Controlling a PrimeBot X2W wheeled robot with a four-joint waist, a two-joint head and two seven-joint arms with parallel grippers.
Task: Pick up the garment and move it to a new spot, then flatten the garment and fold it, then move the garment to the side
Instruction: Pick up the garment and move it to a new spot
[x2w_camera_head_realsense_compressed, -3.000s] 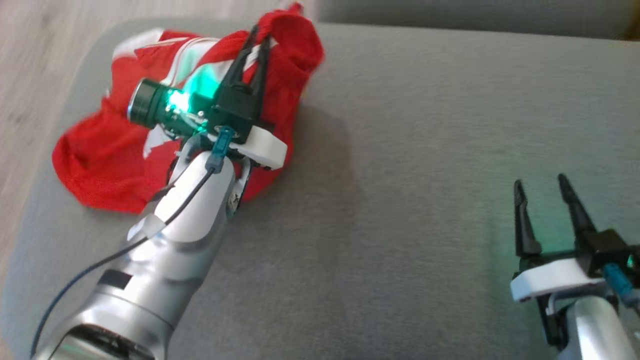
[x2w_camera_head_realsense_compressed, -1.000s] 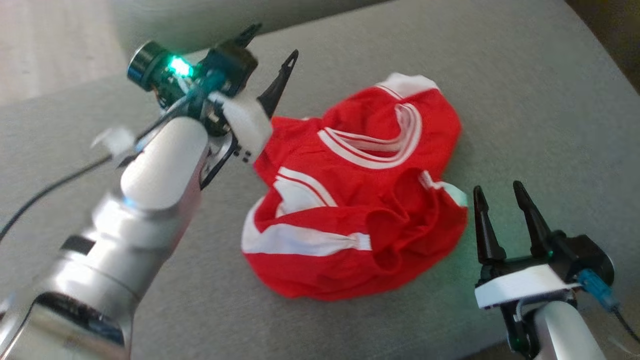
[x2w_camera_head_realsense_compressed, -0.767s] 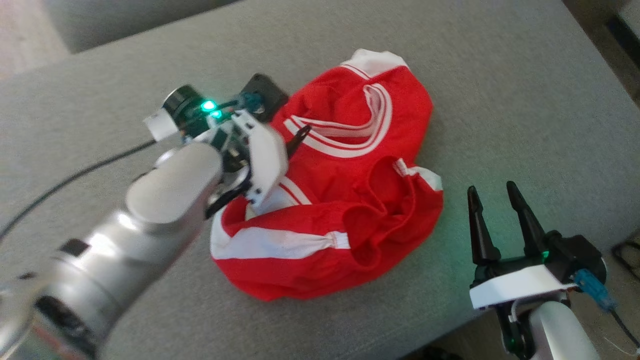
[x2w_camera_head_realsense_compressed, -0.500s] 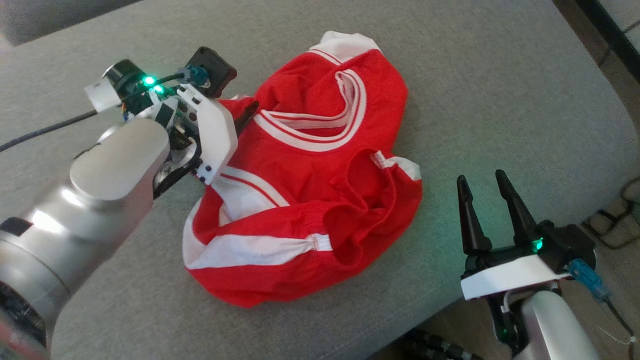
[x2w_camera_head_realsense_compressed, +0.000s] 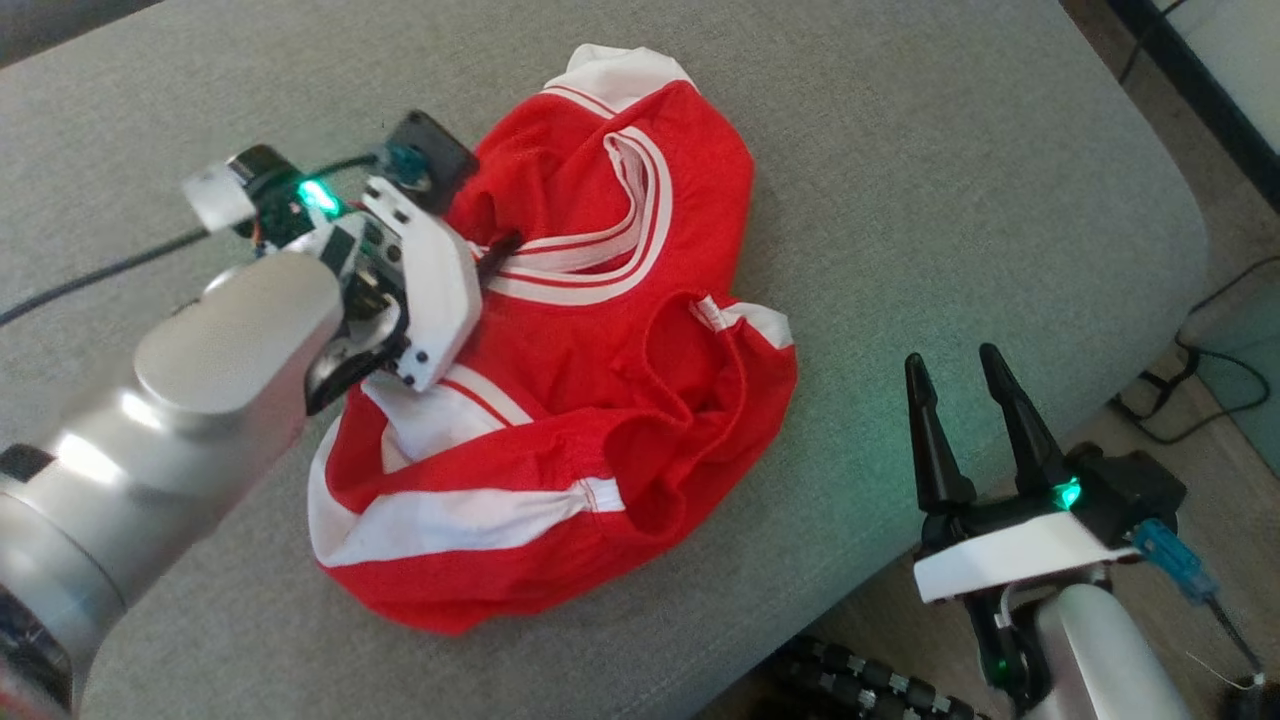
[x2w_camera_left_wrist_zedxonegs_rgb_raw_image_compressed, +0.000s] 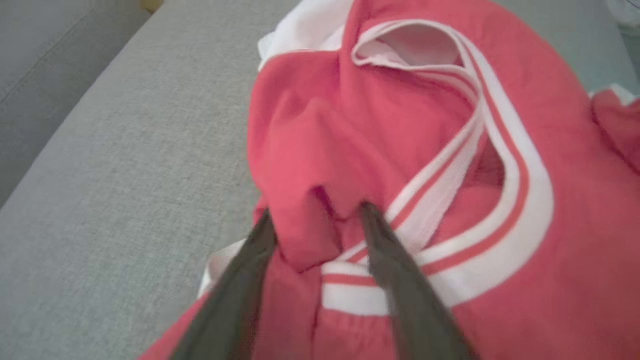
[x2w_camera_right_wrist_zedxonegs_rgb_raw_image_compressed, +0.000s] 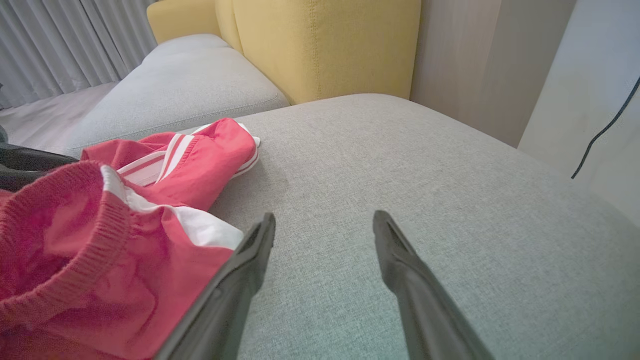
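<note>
**A:** What's nearest at the left end effector (x2w_camera_left_wrist_zedxonegs_rgb_raw_image_compressed: 317, 215)?

**B:** Two dark, tapered fingers standing apart, their tips pressed into the garment (x2w_camera_left_wrist_zedxonegs_rgb_raw_image_compressed: 575, 260). A soft, rounded fold of red cloth bulges between them.

**A:** And just past the tips?

**B:** A white ribbed band (x2w_camera_left_wrist_zedxonegs_rgb_raw_image_compressed: 520, 200) with thin red stripes, looping away to the right like a collar. The red fabric around it is thin and matte, crumpled into a heap.

**A:** The right end effector (x2w_camera_right_wrist_zedxonegs_rgb_raw_image_compressed: 324, 220)?

**B:** Its fingers are spread wide over the grey sofa cushion (x2w_camera_right_wrist_zedxonegs_rgb_raw_image_compressed: 425, 165), which is coarse-woven and gently domed. The garment lies to its left, close by the left finger. There you see a rib-knit red hem (x2w_camera_right_wrist_zedxonegs_rgb_raw_image_compressed: 100, 215) and a smooth white stripe (x2w_camera_right_wrist_zedxonegs_rgb_raw_image_compressed: 200, 227).

**A:** Farther off?

**B:** Beyond the cushion is a yellow padded backrest (x2w_camera_right_wrist_zedxonegs_rgb_raw_image_compressed: 325, 45) with a stitched vertical seam. Pleated grey curtains (x2w_camera_right_wrist_zedxonegs_rgb_raw_image_compressed: 60, 45) hang far to the left.
</note>
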